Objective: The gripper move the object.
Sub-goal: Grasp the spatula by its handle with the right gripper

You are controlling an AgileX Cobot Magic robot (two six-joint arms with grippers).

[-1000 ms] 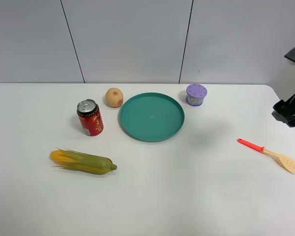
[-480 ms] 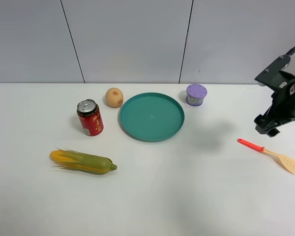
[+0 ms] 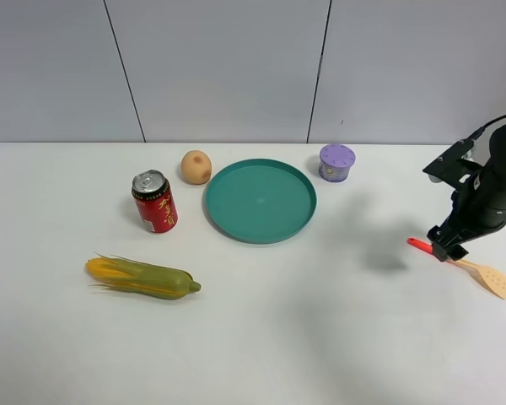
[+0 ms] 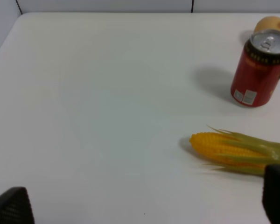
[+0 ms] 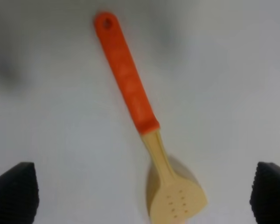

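Right hand (image 3: 449, 245) low over spatula (image 5: 132, 94), covering middle of handle in high view. Fingers spread wide either side of spatula, nothing gripped; contact with worktop (image 3: 320, 346) cannot be told. Spatula flat on worktop near right edge, well apart from green plate (image 3: 261, 201); orange-red handle end toward plate, tan blade away. Left hand (image 4: 143, 205) wide open, empty, near corn cob (image 4: 233, 150) and red can (image 4: 259, 70).
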